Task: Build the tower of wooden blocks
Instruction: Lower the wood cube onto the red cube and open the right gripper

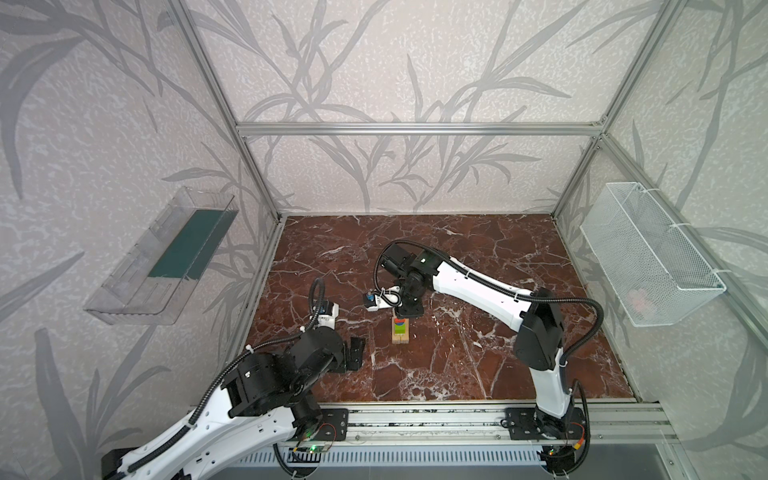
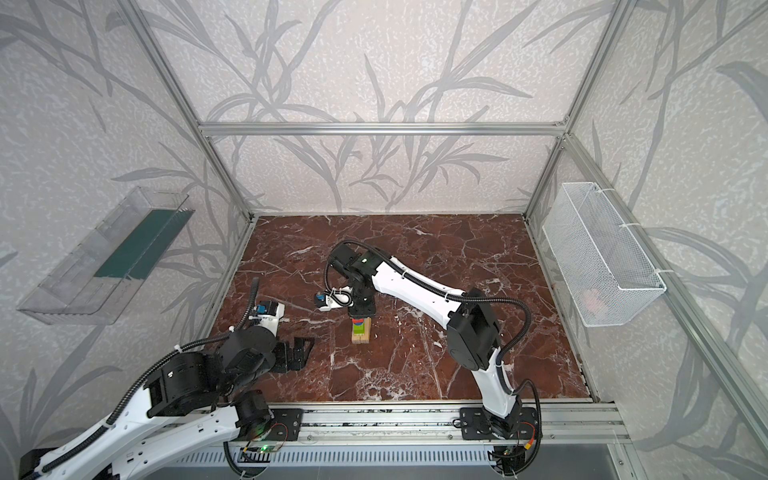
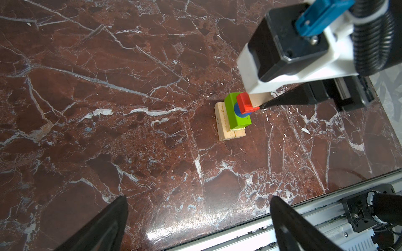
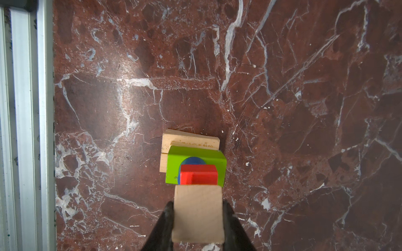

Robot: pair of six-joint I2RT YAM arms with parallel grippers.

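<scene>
The marble table [image 1: 478, 249] carries the tower [image 1: 400, 331] directly below your right gripper [image 4: 198, 203], planks [image 4: 189, 139] lowest, then green oblong [image 4: 174, 160], blue piece [image 4: 192, 160], red cube [image 4: 199, 173]; that gripper pinches a pale wood block [image 4: 199, 221] just beside the red cube, probably to cap it; your left gripper [image 3: 199, 197] hangs well apart, jaws spread, empty.

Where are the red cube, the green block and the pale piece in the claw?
red cube [image 4: 199, 175]: right wrist view, its middle.
green block [image 4: 173, 167]: right wrist view, its uncovered end.
pale piece [image 4: 199, 214]: right wrist view, middle of its upper face.
</scene>
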